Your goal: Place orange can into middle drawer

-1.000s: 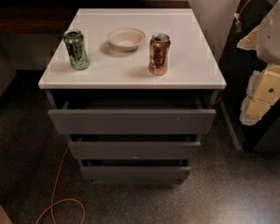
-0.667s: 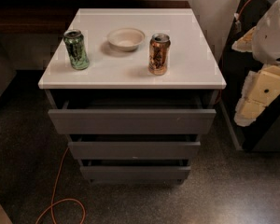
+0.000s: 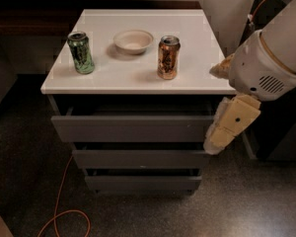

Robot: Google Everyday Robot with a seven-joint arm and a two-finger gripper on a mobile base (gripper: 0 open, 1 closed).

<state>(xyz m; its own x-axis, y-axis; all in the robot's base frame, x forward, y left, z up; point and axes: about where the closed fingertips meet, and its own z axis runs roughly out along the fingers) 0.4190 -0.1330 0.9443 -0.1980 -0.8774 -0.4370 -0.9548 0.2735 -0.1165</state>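
Hand (image 3: 221,133) higher than three drawers (image 3: 130,129); one orange can (image 3: 168,57), one green can (image 3: 81,52).

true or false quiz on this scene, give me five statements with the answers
1. The orange can stands upright on the cabinet top. True.
2. The bowl sits between the green can and the orange can. True.
3. The gripper is holding the orange can. False: it hangs beside the cabinet's right edge, higher than the cabinet top, apart from the can.
4. The green can lies on its side. False: it stands upright.
5. An orange cable lies on the floor near the cabinet's front left. True.
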